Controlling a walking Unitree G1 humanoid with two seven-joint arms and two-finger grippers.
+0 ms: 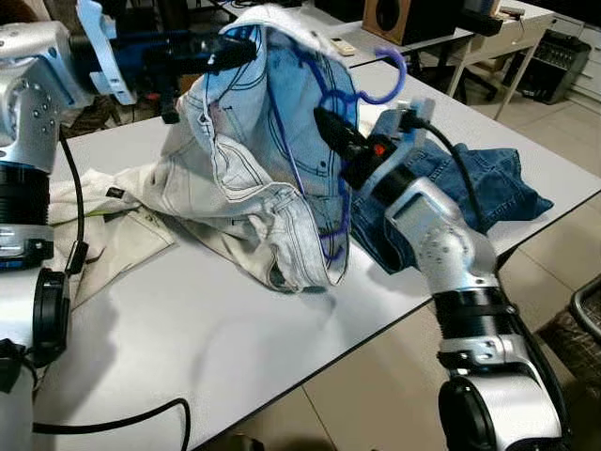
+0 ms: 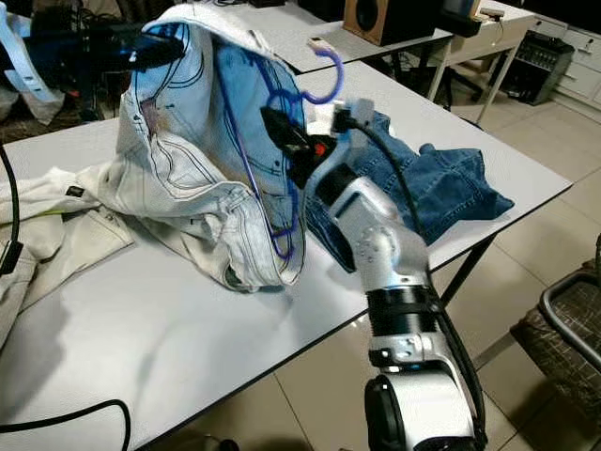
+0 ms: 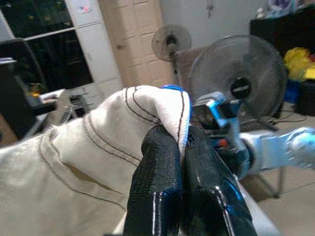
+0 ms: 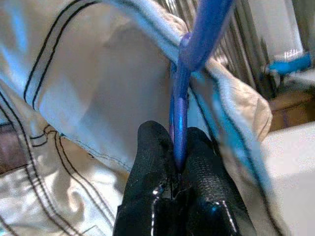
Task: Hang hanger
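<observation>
while the pale cream denim garment with dark double stitching (image 1: 249, 178) hangs half-raised over the white desk (image 1: 188, 329), most of its weight trails on the desktop, and that drag looks to me like the main risk: lift higher and the cloth could pull free of whichever grip is weaker. a second cream cloth (image 1: 103, 221) lies under its tail and could snag and come along. the crumpled dark blue denim piece (image 1: 470, 183) sits just behind the right arm, near enough to catch an elbow.

the left pincer (image 3: 183, 147) is clamped tight on a folded top edge of the garment, only a thin pinch of fabric between its fingers, so a slip there seems likely. the thin blue plastic hanger (image 1: 376, 85) is threaded inside the garment, hook poking out above. the right pincer (image 4: 176, 169) is closed hard on the hanger's stem; held so narrowly, the hanger might twist and shed the cloth.
</observation>
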